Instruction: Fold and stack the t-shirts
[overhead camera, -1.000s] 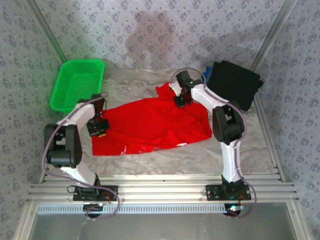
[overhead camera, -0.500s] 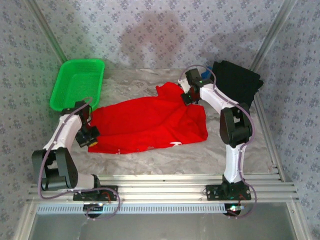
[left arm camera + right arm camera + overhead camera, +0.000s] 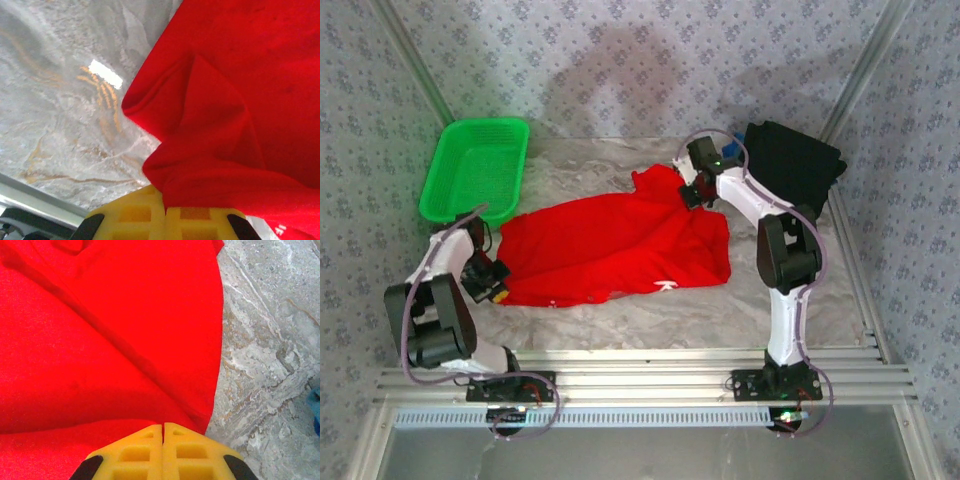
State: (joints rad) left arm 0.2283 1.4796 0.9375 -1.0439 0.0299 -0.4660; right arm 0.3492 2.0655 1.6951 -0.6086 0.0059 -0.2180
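your left claw (image 3: 165, 212): clamped on the near-left edge of the red t-shirt (image 3: 610, 240)
your right claw (image 3: 163, 437): pinching its far-right corner
red t-shirt: spread on the counter (image 3: 720, 310), between green basket (image 3: 475, 170) and black t-shirt (image 3: 795, 170)

We note: red tee (image 3: 240, 100) runs off the left-wrist frame and hides where the left gripper (image 3: 164, 212) pads meet. Blue tee (image 3: 315, 412): a sliver, cut by the right-wrist frame edge. Print (image 3: 665, 287) too small to read.
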